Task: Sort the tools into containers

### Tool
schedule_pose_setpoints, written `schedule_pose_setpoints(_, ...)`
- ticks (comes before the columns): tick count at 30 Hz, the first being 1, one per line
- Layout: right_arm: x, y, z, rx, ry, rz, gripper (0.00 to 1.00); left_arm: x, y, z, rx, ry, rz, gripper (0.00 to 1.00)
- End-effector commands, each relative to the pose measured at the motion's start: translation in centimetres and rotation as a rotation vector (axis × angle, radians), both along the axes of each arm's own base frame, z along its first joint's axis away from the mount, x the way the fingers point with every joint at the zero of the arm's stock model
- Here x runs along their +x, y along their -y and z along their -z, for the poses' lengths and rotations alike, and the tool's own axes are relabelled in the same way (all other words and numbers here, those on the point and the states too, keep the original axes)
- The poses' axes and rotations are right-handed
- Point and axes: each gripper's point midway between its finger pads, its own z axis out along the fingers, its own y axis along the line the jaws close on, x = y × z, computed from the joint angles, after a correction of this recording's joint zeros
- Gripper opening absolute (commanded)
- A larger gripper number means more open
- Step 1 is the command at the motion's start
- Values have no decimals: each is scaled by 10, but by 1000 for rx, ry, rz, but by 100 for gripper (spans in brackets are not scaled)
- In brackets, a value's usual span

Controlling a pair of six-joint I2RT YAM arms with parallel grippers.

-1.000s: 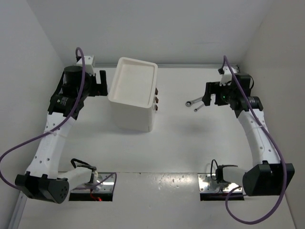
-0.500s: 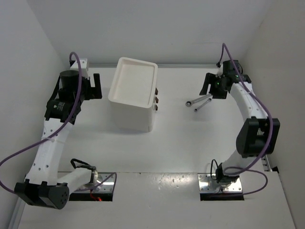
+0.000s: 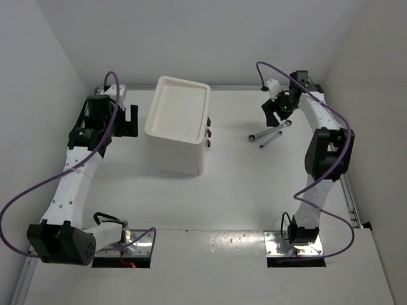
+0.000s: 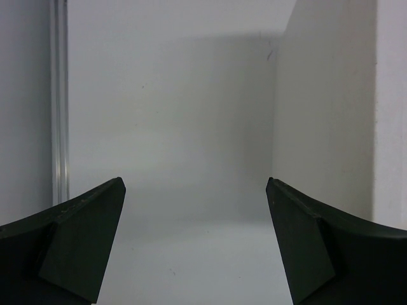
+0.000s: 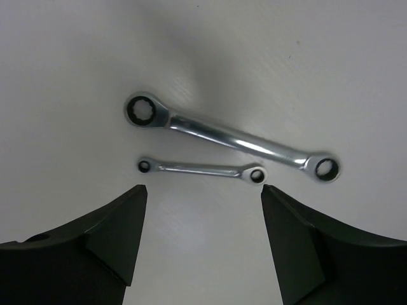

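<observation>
Top external: right gripper (image 3: 275, 114) has swung in over the 2 silver metal wrenches (image 3: 270, 133), narrowed slightly, holding nothing. They lie on the desk (image 3: 241, 190) at 3 o'clock from the white plastic drawer cabinet (image 3: 175, 159). Meanwhile the left gripper (image 3: 130, 117) is wide at 9. Pickup's probably next.

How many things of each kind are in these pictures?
Silver wrenches: 2, long wrench and short wrench
White cabinet: 1
Robot hands: 2, left hand and right hand
Total: 5

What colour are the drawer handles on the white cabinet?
Dark red-brown; the handles show best in the top external view.
</observation>
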Motion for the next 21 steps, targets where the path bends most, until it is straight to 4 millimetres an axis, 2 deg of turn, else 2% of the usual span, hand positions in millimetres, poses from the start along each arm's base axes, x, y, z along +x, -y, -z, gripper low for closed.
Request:
schedule_pose_setpoints(1,12,9,-2,-126,102,-349,73,8,5,0,-25,11,53,100)
schedule_pose_setpoints(6,18,11,13,-169,115,-568,73,14,4,15,-29,-33,76,100)
schedule_pose_setpoints(8,19,12,17,-185,113,-635,73,16,3,13,-35,-24,76,100)
schedule_pose_setpoints(9,18,14,29,-191,85,-652,73,17,-2,17,-35,-36,63,100)
schedule_pose_setpoints(10,19,16,33,-203,78,-674,73,19,-2,21,-28,-47,68,100)
schedule_pose_setpoints(17,27,14,65,-256,28,-706,73,22,-11,31,-56,-75,57,100)
schedule_pose_setpoints(21,39,9,70,-287,47,-716,71,23,-12,34,-81,-82,68,100)
